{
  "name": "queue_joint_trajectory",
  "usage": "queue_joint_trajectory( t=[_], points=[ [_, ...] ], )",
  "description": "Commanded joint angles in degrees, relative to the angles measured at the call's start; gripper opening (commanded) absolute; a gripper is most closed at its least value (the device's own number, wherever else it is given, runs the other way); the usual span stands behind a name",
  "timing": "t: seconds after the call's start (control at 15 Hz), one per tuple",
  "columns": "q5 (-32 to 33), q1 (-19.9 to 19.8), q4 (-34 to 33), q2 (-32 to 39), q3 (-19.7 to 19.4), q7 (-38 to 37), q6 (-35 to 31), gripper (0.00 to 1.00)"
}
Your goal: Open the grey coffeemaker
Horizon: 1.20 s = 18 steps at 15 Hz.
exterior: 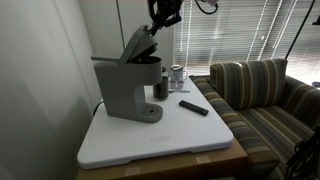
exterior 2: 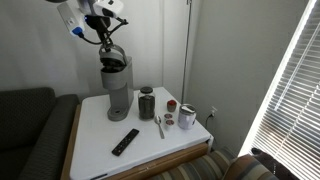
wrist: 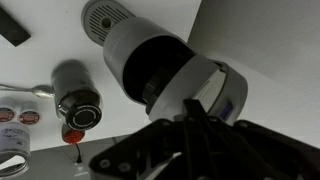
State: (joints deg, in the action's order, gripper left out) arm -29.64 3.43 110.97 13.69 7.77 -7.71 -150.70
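The grey coffeemaker (exterior: 122,90) stands at the back of the white tabletop, and it also shows in the other exterior view (exterior 2: 117,88). Its hinged lid (exterior: 138,44) is tilted up, with the dark round opening (wrist: 150,62) exposed beneath it in the wrist view. My gripper (exterior: 158,20) is just above the raised lid's top edge in both exterior views (exterior 2: 108,40). In the wrist view its dark fingers (wrist: 190,108) lie close together against the lid's rim (wrist: 222,92). They look shut, with nothing held between them.
A dark glass jar (exterior 2: 147,103) stands beside the machine. Coffee pods (exterior: 177,74), a white mug (exterior 2: 187,117), a spoon (exterior 2: 160,126) and a black remote (exterior 2: 125,141) lie on the white tabletop (exterior: 160,138). A striped sofa (exterior: 262,92) stands beside the table, with window blinds behind.
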Motion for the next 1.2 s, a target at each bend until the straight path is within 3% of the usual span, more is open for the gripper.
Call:
queue_joint_trajectory(
  t=[0.0, 1.13],
  points=[
    [1.2, 0.2, -1.1, 0.7, 0.0, 0.3, -1.6, 0.00],
    [7.4, 0.9, -8.8, 3.7, -0.3, -1.2, 1.1, 0.00]
  ],
)
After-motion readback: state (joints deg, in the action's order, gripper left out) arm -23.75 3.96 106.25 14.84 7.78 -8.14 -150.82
